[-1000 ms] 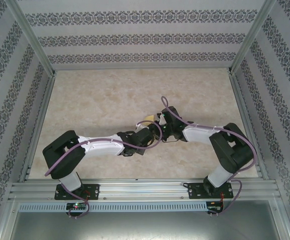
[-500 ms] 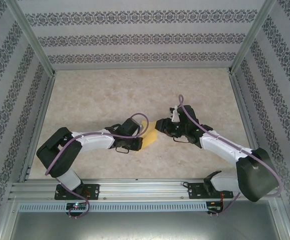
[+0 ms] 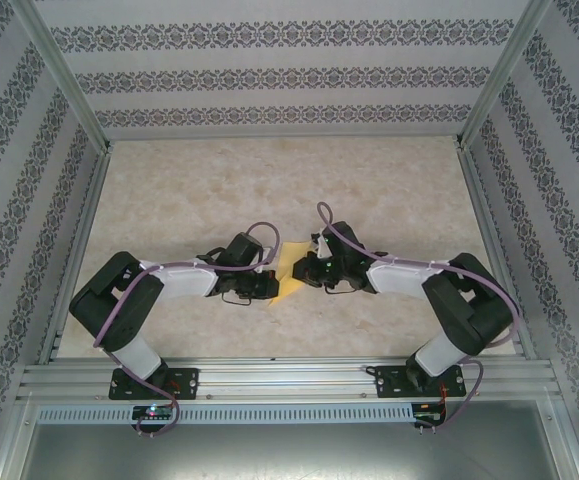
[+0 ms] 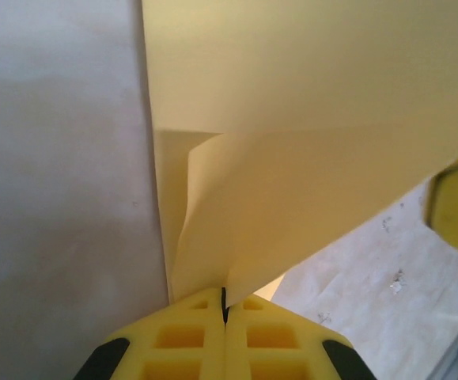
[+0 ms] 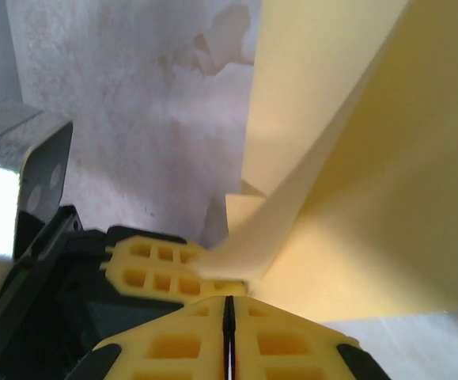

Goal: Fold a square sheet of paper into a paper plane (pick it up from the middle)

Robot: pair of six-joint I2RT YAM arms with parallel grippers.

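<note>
The square sheet of paper [image 3: 287, 262], yellow-orange and partly folded, is held up off the table between my two grippers at the centre. My left gripper [image 3: 272, 281] comes in from the left and is shut on it. In the left wrist view the sheet [image 4: 308, 119] curls upward and one edge runs into the slit between the shut pads of the left gripper [image 4: 225, 294]. My right gripper [image 3: 305, 271] reaches in from the right, its jaws pressed together. In the right wrist view the fold of the paper [image 5: 371, 198] meets the tips of the right gripper [image 5: 229, 299], beside the left gripper's fingers [image 5: 161, 269].
The marble-patterned table [image 3: 219, 190] is walled by patterned panels at the back and both sides, with metal posts at the corners. An aluminium rail [image 3: 289, 380] carrying both arm bases runs along the near edge. Purple cables loop over both arms.
The right arm has drawn back in toward the centre and its jaws have shut at the paper. The left gripper has shifted slightly left and stays shut on the sheet.
</note>
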